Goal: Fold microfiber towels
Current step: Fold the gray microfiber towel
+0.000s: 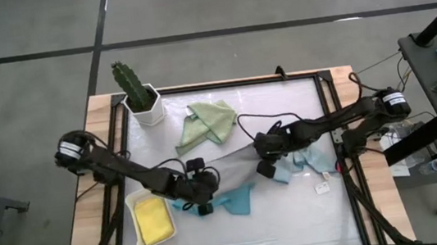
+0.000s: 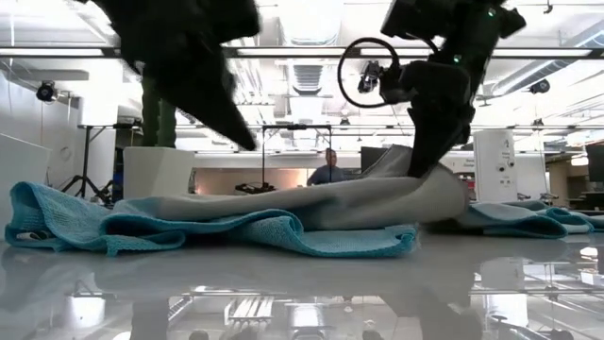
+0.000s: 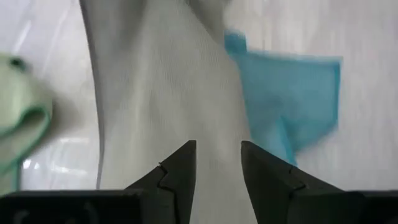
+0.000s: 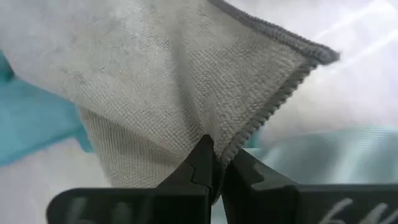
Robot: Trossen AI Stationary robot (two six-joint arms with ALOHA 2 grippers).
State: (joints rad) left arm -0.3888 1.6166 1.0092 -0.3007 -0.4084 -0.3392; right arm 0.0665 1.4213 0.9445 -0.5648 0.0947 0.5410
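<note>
The grey towel (image 1: pixel 235 160) lies spread mid-table, partly over the teal towel (image 1: pixel 231 200). My right gripper (image 1: pixel 266 165) is shut on the grey towel's right end, which is raised off the table (image 2: pixel 425 175). My left gripper (image 3: pixel 217 162) hovers open just above the towel's left end (image 2: pixel 189 203), which still lies flat; it touches nothing. A sage green towel (image 1: pixel 208 122) lies crumpled toward the far side. The pale blue towel (image 1: pixel 304 162) lies under my right arm. A folded yellow towel (image 1: pixel 154 220) sits in the white tray (image 1: pixel 136 199). My right gripper pinches the grey towel's hemmed edge (image 4: pixel 239 146) between its two fingers, a short way from a corner (image 4: pixel 326 56). The fingers slant down from the table's right side. That end is lifted, while the rest slopes down to the table (image 2: pixel 283 206).
A cactus in a white pot (image 1: pixel 141 98) stands at the far left corner. A small white tag (image 1: pixel 323 186) lies near the right edge. The table's black frame (image 1: pixel 222 83) runs round the white surface. A person (image 2: pixel 328 172) sits in the room behind.
</note>
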